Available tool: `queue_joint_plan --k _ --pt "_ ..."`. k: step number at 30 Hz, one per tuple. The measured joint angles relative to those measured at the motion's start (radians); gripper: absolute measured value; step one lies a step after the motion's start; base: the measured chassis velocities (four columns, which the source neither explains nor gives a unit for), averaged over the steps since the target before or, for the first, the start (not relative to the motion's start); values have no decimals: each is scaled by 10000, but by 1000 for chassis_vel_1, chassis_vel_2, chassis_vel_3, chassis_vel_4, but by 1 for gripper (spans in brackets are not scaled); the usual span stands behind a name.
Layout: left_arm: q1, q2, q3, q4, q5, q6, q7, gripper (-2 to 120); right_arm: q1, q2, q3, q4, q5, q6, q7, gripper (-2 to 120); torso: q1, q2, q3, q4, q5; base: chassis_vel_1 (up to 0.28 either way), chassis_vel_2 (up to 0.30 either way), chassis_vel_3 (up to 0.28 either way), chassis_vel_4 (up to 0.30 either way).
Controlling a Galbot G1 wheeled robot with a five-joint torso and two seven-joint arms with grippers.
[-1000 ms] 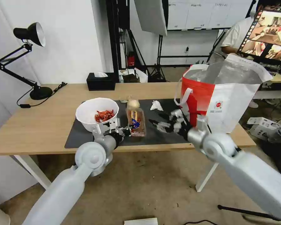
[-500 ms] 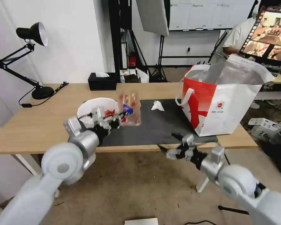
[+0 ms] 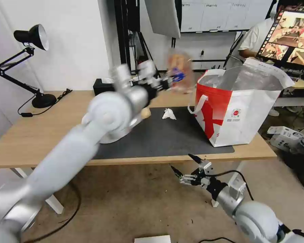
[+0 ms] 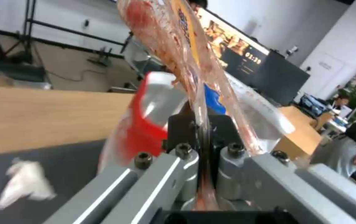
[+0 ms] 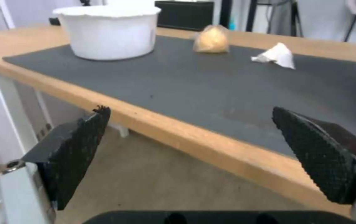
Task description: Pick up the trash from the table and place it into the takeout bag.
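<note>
The bag point(image 3: 239, 111) stands open on the worktop point(image 3: 30, 135), seemingly empty. The left claw point(image 3: 165, 82) pinches the tray point(image 3: 179, 72) in the air beside it. The right claw point(image 3: 187, 168) hangs open in front of the worktop edge.

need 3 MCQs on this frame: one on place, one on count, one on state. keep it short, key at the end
1. Where is the clear plastic tray?
A. flat on the mat
B. lifted in the left gripper, beside the takeout bag
C. inside the bowl

2. How many trash pieces lie on the dark mat?
A. one
B. three
C. five

3. What state is the right gripper in?
A. open, holding nothing, in front of the table edge
B. shut on the tissue
C. shut on the bag handle

Key: 1 B, the left wrist view shows the tray pinched upright with the bag behind. 2 B, white bowl, small bag with beige lump and crumpled tissue. 3 A, both pads stand wide apart, nothing between.
</note>
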Motion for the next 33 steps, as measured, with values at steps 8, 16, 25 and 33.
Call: queue_joint_plan --k 8,16,25,33 --pt "-1206 -1601 800 2175 1221 169 119 0 -1722 1325 2114 375 -763 1169 -643 100 0 0 0 1 0 0 0 0 0" --pt "-1687 -3005 1231 3819 2493 539 257 0 -2671 2293 3576 784 -824 1758 -1304 100 0 0 -1 0 1 0 0 0 0" --pt "-1756 -3759 1931 5483 6209 106 1951 0 -2957 2729 4113 914 -776 1941 -1436 100 0 0 0 3 1 0 0 0 0" --pt "-1823 -3522 2274 5664 7491 649 3338 25 -2887 2920 4052 998 -787 1887 -1432 100 -1 0 -1 4 -2 0 0 0 0"
